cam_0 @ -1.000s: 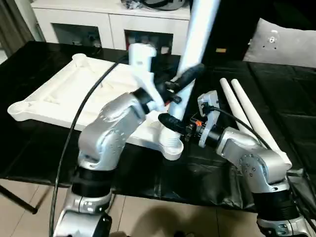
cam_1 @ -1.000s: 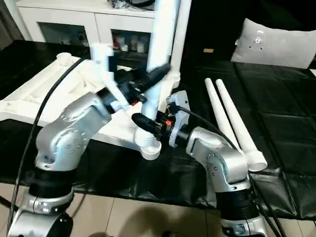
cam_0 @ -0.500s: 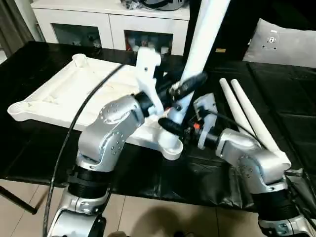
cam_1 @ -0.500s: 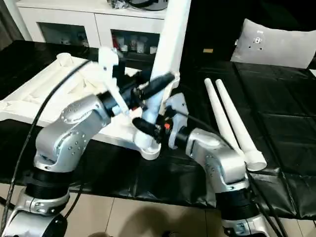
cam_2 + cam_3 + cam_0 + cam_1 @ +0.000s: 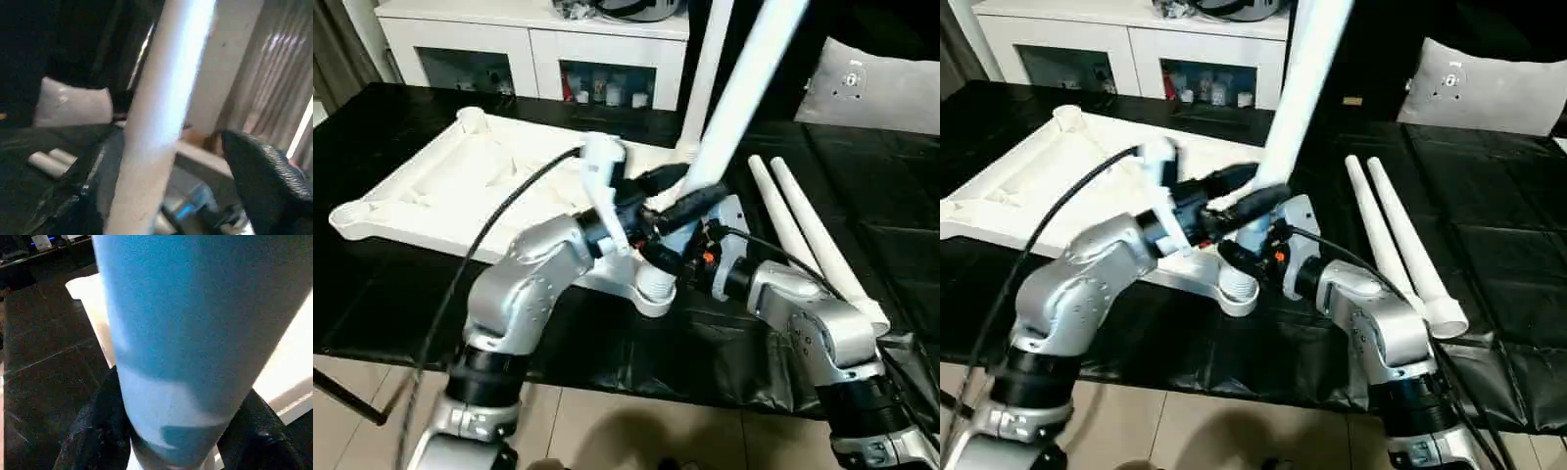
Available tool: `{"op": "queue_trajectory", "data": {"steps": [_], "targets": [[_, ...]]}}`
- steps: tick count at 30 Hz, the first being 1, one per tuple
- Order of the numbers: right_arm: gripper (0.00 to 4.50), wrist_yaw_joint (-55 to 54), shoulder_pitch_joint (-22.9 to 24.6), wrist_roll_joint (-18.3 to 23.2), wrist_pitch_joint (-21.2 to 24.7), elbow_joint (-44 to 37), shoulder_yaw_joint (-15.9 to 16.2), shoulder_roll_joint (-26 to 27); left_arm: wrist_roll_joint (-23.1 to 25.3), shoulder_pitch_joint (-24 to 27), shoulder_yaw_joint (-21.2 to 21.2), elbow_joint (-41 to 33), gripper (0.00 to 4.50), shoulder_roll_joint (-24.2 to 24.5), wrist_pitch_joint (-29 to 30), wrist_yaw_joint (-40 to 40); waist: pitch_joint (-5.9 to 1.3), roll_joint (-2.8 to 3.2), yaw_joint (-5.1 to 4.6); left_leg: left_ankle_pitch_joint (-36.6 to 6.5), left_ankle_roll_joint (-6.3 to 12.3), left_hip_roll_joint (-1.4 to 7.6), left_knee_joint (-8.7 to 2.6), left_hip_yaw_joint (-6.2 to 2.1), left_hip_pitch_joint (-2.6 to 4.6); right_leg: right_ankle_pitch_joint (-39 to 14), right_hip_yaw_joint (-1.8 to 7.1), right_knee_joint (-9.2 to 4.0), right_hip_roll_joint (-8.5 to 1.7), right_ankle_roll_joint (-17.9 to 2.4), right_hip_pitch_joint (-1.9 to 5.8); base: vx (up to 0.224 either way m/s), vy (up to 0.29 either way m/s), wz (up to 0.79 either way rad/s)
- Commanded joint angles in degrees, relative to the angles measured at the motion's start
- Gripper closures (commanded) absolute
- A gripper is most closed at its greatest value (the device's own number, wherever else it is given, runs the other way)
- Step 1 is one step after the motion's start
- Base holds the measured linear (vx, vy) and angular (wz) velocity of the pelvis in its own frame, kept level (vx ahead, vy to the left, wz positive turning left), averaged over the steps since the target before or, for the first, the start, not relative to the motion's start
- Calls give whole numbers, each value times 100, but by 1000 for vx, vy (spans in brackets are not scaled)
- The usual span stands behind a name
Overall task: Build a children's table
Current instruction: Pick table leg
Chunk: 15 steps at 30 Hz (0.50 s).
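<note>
A black-covered bench [image 5: 401, 294] fills most of the frame, with a white cabinet [image 5: 529, 44] with glass doors behind it at the upper left, a grey cushion [image 5: 876, 83] at the upper right and pale floor tiles along the bottom. The white tabletop [image 5: 440, 186] lies underside up at left centre, two spare legs [image 5: 803, 235] lie side by side at right. At centre a tilted leg [image 5: 744, 93] stands in the near corner socket [image 5: 654, 289], the right gripper [image 5: 1246, 262] clamped round its base and the left gripper [image 5: 671, 196] with fingers apart either side of it.
</note>
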Motion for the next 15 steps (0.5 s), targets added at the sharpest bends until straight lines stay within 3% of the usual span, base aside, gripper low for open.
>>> {"op": "queue_trajectory", "data": {"steps": [1, 7, 10, 15], "targets": [[263, 75, 22, -39, -60, -87, 44, -38, -160, 12, -12, -96, 48, -112, 60, -116, -411, -45, -1, -242, 363, 216, -405, 7, -43, -2079, 267, -385, -426, -483, 474, 0, 0, 0], [263, 108, 23, 38, -80, -216, -48, -50, -517, -83, 414, -6, 7, -296, -36, 97, -412, -60, -2, -232, 356, 210, -401, 10, -44, -2206, 259, -403, -420, -380, 480, 0, 0, 0], [263, 311, 66, 500, 2, -500, -344, -5, -318, -206, 635, 250, 0, -141, -237, 290, -410, -55, -11, -261, 427, 196, -405, 0, -51, -2242, 244, -414, -398, -253, 485, 0, 0, 0], [263, 217, 111, 471, -82, -596, -468, -50, 241, -381, 789, 929, 0, 222, -604, 465, -420, -42, -7, -206, 371, 182, -403, 0, -23, -2373, 234, -438, -384, -57, 455, 0, 0, 0]]}}
